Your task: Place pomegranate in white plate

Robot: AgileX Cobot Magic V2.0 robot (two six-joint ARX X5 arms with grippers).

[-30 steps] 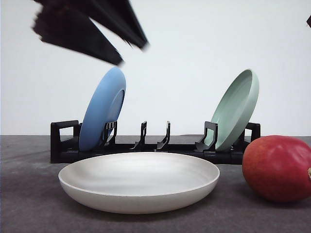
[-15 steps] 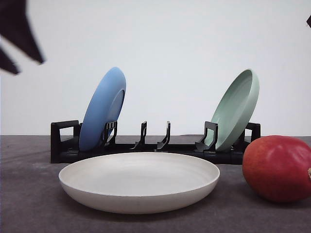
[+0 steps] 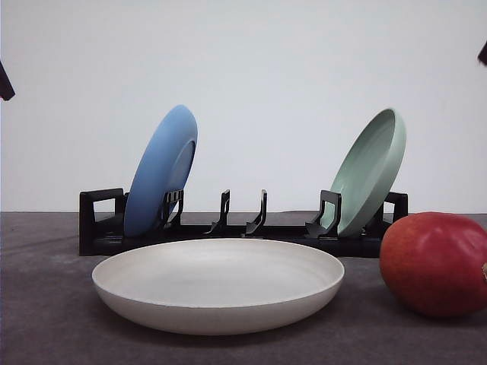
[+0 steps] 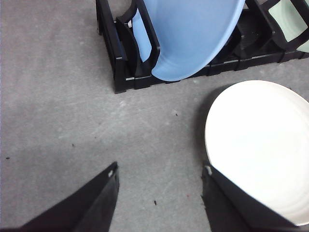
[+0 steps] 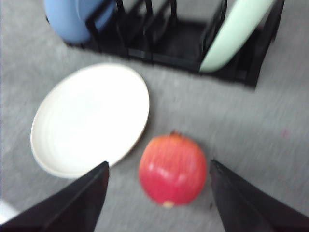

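Note:
The pomegranate (image 3: 434, 262) is a glossy red fruit resting on the grey table, just right of the white plate (image 3: 218, 285), which lies flat and holds nothing. In the right wrist view my right gripper (image 5: 158, 166) is open and hangs above the pomegranate (image 5: 173, 169). The fruit shows between the two dark fingers, with the white plate (image 5: 91, 118) beside it; this view is blurred. My left gripper (image 4: 160, 169) is open over bare table, and one finger (image 4: 236, 203) overlaps the near rim of the white plate (image 4: 260, 145).
Behind the plate stands a black dish rack (image 3: 99, 228). It holds a tilted blue plate (image 3: 161, 171) at its left end and a pale green plate (image 3: 370, 171) at its right end. Its middle slots (image 3: 243, 217) are vacant. Dark slivers of arm show at the upper left edge (image 3: 4, 82) and the upper right edge (image 3: 482, 53).
The left arm has swung from above the blue plate out toward the left edge of the front view. Plate, fruit and rack have not moved.

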